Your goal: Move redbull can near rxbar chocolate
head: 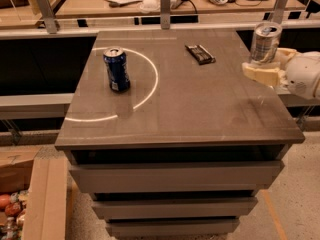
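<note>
Blue can (116,69): upright, 10 o'clock on tabletop (200,114). rxbar chocolate (200,54): flat, 1 o'clock, near far edge. redbull can (265,41): upright at 2 o'clock over the right edge, apart from the bar. The gripper (265,66) there is pinching its lower part.

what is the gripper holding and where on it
The gripper, at the right edge of the table, holds the redbull can upright by its lower body. The can's top stands clear above the gripper.
</note>
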Robot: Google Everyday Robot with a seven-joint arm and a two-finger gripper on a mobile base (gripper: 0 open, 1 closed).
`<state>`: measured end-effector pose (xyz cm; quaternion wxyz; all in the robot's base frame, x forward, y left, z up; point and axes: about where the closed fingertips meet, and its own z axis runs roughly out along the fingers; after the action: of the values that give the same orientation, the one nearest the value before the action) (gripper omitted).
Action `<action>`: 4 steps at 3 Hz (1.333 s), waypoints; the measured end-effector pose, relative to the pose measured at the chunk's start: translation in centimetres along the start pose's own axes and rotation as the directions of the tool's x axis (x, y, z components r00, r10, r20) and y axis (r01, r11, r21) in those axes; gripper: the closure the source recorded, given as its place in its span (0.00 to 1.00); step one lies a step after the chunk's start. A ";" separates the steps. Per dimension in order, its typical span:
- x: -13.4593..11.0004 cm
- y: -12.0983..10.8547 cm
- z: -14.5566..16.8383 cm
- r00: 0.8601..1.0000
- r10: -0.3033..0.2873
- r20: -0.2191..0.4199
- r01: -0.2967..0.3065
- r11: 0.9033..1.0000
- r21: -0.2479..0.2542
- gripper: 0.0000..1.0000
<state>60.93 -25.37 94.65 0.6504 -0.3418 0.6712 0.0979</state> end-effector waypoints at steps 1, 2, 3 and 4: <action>1.2 -2.4 1.2 1.000 0.024 0.001 -0.024 1.000 0.009 1.00; 2.7 -4.9 3.8 0.997 0.077 0.019 -0.078 0.997 0.007 1.00; 3.9 -7.5 7.4 0.991 0.132 0.022 -0.132 0.991 0.008 1.00; 5.3 -9.4 11.0 0.982 0.188 0.008 -0.188 0.982 0.003 1.00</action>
<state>75.71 -27.84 91.10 0.6413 -0.2752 0.6984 0.1589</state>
